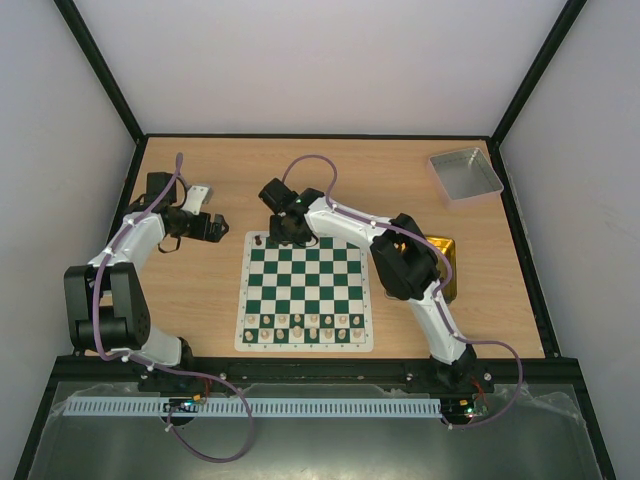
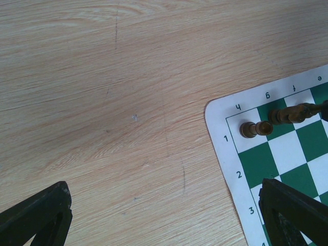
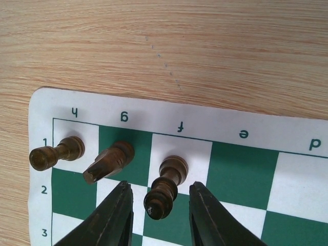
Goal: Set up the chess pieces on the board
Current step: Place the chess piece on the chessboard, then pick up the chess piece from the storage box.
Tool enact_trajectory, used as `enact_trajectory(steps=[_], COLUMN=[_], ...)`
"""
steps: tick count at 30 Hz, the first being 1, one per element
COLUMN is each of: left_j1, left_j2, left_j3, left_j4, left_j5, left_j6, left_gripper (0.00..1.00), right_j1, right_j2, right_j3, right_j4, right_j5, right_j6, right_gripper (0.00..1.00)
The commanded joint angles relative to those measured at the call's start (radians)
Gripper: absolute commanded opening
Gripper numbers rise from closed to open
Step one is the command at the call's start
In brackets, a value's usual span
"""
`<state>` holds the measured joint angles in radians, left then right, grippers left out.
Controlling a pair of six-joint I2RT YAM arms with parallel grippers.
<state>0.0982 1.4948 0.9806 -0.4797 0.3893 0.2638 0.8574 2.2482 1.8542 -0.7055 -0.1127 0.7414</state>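
Three dark chess pieces stand on the far row of the board [image 3: 43, 110]: a rook [image 3: 56, 152] on h1, a knight [image 3: 108, 162] on g1 and a bishop [image 3: 166, 185] on f1. My right gripper [image 3: 160, 185] is open around the bishop, with a gap on each side of it. In the top view it hovers over the board's far left corner [image 1: 285, 232]. My left gripper [image 2: 164, 205] is open over bare wood, left of the board's corner [image 2: 218, 133]; nothing is between its fingers [image 2: 41, 218]. The rook [image 2: 255, 129] and the knight [image 2: 289, 114] also show in the left wrist view.
Pale cream pieces [image 1: 305, 328] fill the board's near rows. A gold tin [image 1: 447, 265] lies right of the board, partly under the right arm. A grey tray [image 1: 465, 172] sits at the table's far right corner. Black frame rails edge the table.
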Motion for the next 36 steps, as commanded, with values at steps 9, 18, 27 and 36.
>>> enact_trajectory(steps=[9, 18, 27, 36], left_j1=[-0.005, -0.005, -0.009, -0.015], left_j2=[0.013, 0.018, 0.037, 0.04], left_j3=[-0.008, -0.003, -0.004, -0.001], left_j4=[0.003, 0.002, 0.004, 0.001], left_j5=[0.005, 0.005, 0.006, 0.001], left_j6=[0.009, 0.008, 0.006, 0.001], left_gripper=[0.99, 0.99, 0.99, 0.99], right_j1=[-0.013, -0.137, -0.422, -0.58], right_j2=[-0.187, -0.561, -0.828, -1.007], right_j3=[0.006, -0.279, -0.775, -0.93], right_j4=[-0.012, 0.031, 0.068, 0.027], right_j5=[0.087, 0.164, 0.115, 0.144], right_j6=[0.033, 0.063, 0.081, 0.06], right_gripper=[0.3, 0.3, 0.3, 0.3])
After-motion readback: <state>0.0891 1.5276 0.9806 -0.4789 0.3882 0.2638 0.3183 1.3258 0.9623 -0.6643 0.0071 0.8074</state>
